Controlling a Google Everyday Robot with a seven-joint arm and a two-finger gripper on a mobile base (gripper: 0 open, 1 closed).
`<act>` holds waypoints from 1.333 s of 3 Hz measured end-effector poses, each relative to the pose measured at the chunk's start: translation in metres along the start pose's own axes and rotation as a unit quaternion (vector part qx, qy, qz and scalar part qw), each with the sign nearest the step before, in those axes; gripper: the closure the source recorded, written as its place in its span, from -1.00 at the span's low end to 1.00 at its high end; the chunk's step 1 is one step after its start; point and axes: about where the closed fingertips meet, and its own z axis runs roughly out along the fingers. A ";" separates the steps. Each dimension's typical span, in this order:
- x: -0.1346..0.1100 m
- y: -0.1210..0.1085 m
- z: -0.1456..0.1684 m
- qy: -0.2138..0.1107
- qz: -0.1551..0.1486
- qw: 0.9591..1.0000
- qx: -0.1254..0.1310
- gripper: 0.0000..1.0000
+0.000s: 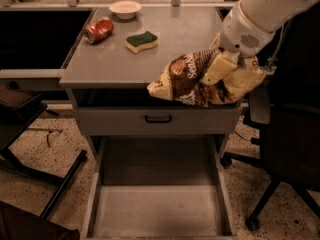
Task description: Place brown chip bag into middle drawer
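The brown chip bag (182, 79), dark brown with cream-yellow ends, hangs off the front right edge of the cabinet top (175, 34), above the closed drawer front with a black handle (158, 119). My gripper (227, 70) is shut on the bag's right end and holds it up, with my white arm coming in from the upper right. The middle drawer (160, 209) is pulled out below, a wide grey tray with a bare floor and low side walls. The bag is above and behind its back edge.
A red soda can (98, 29) lies at the back left of the top, with a green-and-yellow sponge (141, 40) beside it and a white bowl (125, 8) behind. A black office chair (287, 134) stands close on the right. A dark chair base (45, 184) is on the left.
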 end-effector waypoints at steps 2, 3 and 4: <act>0.028 0.030 0.071 -0.023 -0.021 0.998 0.049 1.00; 0.027 0.030 0.071 -0.024 -0.021 0.998 0.050 1.00; 0.033 0.047 0.089 -0.023 -0.004 0.998 0.050 1.00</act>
